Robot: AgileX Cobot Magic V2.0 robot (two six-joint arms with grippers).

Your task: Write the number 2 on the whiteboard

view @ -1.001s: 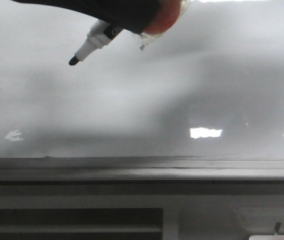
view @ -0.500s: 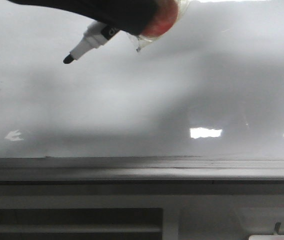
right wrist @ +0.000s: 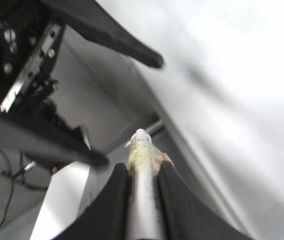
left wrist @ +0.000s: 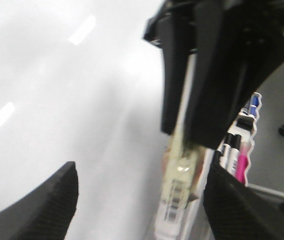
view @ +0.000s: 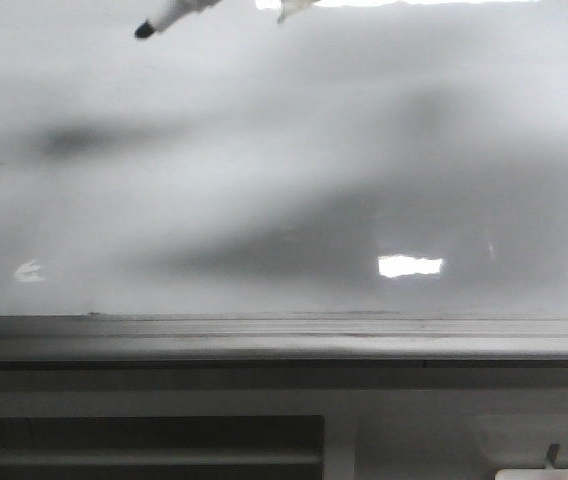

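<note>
The ledge (view: 284, 335) runs nearest, with the blank whiteboard (view: 264, 200) beyond; no number 2 shows. At the far top, the pen (view: 169, 15) hangs above it. Right tool (right wrist: 141, 192) clamps the pen; left tool (left wrist: 139, 200) stands apart.

The glossy pale whiteboard (view: 264, 200) lies bare, a grey ledge (view: 284, 335) along its near edge.

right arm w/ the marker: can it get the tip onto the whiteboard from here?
Probably yes. The right gripper clamps the marker, whose black tip hangs over bare whiteboard with nothing between. No stroke is visible yet.
</note>
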